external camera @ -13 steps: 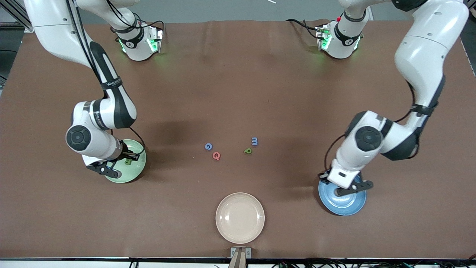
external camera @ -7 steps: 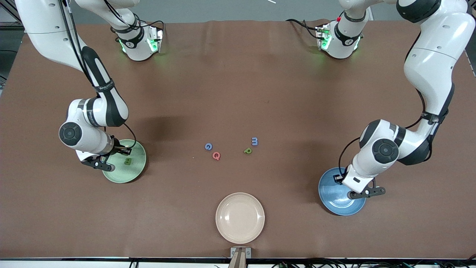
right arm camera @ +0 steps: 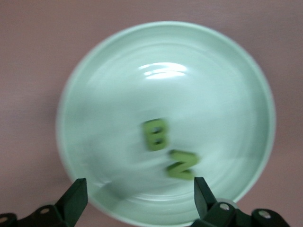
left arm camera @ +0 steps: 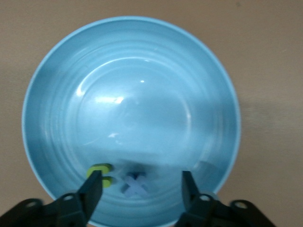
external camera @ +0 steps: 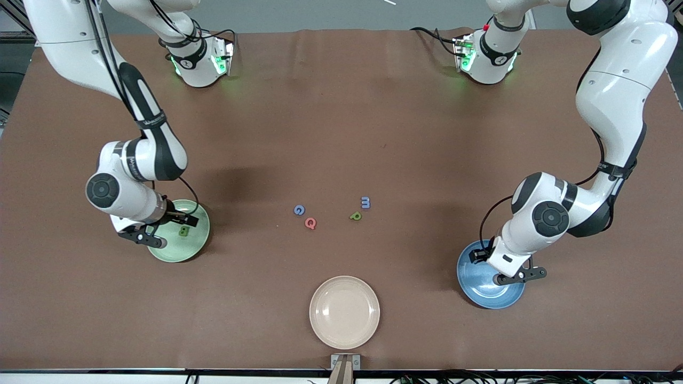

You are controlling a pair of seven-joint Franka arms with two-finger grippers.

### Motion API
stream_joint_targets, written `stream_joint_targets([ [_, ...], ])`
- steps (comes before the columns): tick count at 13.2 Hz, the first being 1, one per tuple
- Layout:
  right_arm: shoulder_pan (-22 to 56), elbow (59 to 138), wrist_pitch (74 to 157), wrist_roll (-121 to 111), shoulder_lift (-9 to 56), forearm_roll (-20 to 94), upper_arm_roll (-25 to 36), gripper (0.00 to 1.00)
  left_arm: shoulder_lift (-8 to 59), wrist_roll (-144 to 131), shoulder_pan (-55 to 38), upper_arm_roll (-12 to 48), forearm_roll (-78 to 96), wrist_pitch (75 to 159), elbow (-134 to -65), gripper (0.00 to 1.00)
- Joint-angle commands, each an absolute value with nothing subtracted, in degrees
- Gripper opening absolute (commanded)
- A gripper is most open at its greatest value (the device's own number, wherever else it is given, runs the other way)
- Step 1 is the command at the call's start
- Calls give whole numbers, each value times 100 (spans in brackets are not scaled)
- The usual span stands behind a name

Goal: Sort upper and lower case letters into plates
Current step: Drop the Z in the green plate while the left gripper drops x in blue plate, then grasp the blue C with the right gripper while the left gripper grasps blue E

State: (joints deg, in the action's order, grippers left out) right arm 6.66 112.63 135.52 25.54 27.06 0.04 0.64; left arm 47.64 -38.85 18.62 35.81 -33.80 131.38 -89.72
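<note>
The mint green plate (external camera: 188, 249) holds a green B (external camera: 183, 231); the right wrist view shows the plate (right arm camera: 165, 80) with the B (right arm camera: 155, 135) and a green N (right arm camera: 181, 164). My right gripper (external camera: 165, 228) hangs open and empty over it (right arm camera: 139, 198). The blue plate (external camera: 480, 293) lies toward the left arm's end; in the left wrist view (left arm camera: 132, 90) it holds a yellow-green letter (left arm camera: 100, 173) and a pale blue x (left arm camera: 135, 183). My left gripper (external camera: 501, 266) hangs open and empty over it (left arm camera: 139, 189). A blue G (external camera: 299, 210), red Q (external camera: 310, 223), green p (external camera: 355, 216) and blue m (external camera: 365, 202) lie mid-table.
A beige cream plate (external camera: 344, 330) lies empty near the table's front edge, nearer to the front camera than the loose letters. The two arm bases stand along the table's back edge.
Both grippers have drawn outward over their plates, each toward its own end of the table, then eased slightly back. The B and more of the blue plate now show. The loose letters have not moved.
</note>
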Motion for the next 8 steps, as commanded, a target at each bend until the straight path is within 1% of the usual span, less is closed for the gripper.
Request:
stream_joint_targets([
  [1,1456,11154,13579,3941,2601,35,62,100,4570,-4199,1881,3866,-3112,13017,-9000,100],
  [4,2257,10847,13649,5375,2934,53,62,100,4562,-5401,1610,4200,-3120,12841,-9114,100],
  [8,2978,10714,14377,6528,3453,35,70,100,4623,-6581,714,4210,-3208,12814,-9202,99],
])
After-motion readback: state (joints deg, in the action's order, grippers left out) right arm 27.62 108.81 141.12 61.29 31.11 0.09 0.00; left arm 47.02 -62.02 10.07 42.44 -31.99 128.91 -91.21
